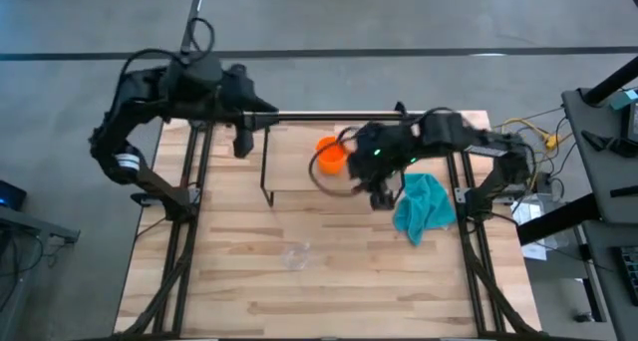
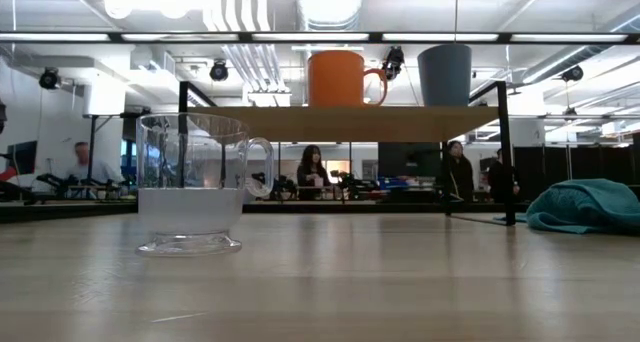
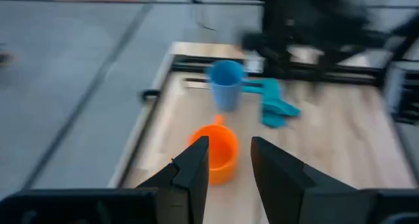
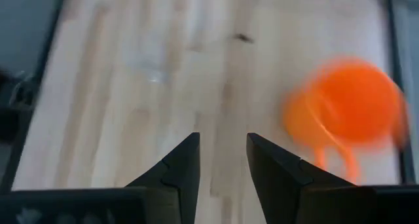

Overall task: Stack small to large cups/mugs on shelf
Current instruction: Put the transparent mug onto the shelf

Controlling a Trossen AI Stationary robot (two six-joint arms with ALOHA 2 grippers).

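The orange mug point(image 1: 331, 154) point(image 2: 340, 79) and the light blue cup point(image 2: 445, 75) point(image 3: 227, 83) stand upright on the shelf point(image 1: 294, 162) point(image 2: 350, 122). In the high view my right arm hides the blue cup. The clear glass point(image 1: 296, 253) point(image 2: 195, 187) stands on its base on the tabletop, nearer the near edge. My right gripper point(image 1: 379, 194) point(image 4: 222, 162) is open above the shelf's right part, beside the orange mug point(image 4: 347, 109). My left gripper point(image 1: 242, 142) point(image 3: 229, 165) is open left of the shelf, facing the orange mug point(image 3: 216, 152).
A teal cloth point(image 1: 424, 206) point(image 2: 585, 204) lies crumpled on the table to the right of the shelf. The shelf's black wire legs point(image 1: 267, 176) point(image 2: 506, 152) stand on the tabletop. Bare wood point(image 1: 229, 281) stretches around the glass. People show in the room behind.
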